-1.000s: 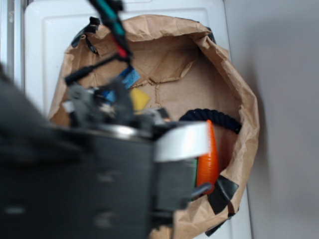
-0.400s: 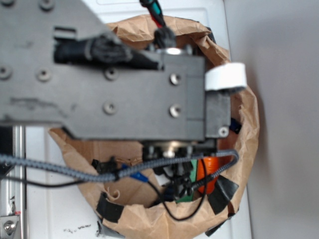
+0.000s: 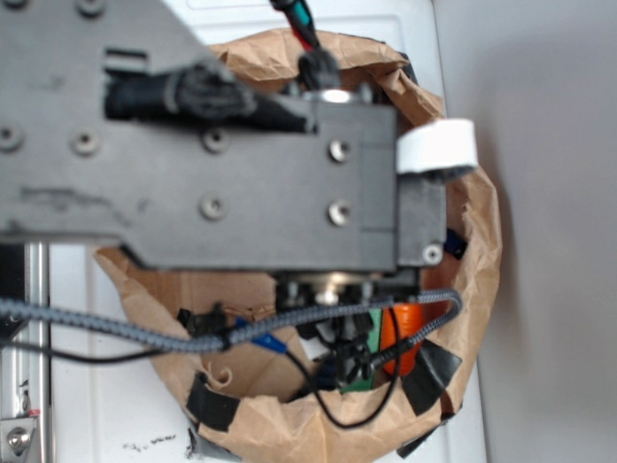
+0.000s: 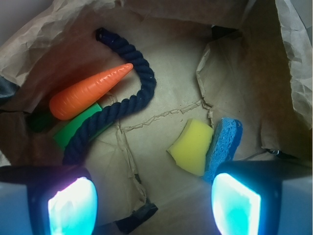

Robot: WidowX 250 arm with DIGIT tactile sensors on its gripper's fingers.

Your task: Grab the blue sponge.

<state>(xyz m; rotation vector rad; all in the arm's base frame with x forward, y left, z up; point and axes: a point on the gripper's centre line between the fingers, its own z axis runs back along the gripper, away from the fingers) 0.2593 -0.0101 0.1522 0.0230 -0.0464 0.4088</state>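
While the arm hangs over the paper bag [image 3: 472,241], the tool [image 4: 151,196] sits nearest in the wrist view, its two fingers [image 4: 73,203] glowing pale at the bottom corners, spread wide with nothing between them. So it's open and empty, no grip yet! Just above the right-hand finger lies the blue sponge [image 4: 224,146], flat on the bag's floor, its lower end slipping behind that finger. Tight against its left side is the yellow sponge [image 4: 190,147], the two touching along one edge. Further in, a dark rope [image 4: 128,103] snakes across the brown paper, and beyond it an orange carrot [image 4: 90,91] rests over a green block [image 4: 78,126], well apart from the sponges. From the outside view the arm's dark body blocks most of the bag, and only a sliver of orange and green shows; the sponge is hidden there.

This looks like the approach step, lining up before the descent. The sponge sits off to the right of the gap, so I'd say the next move calls for a shift rightward to straddle it, then a drop. The tricky bit: the yellow one is so close that a finger could catch it too.
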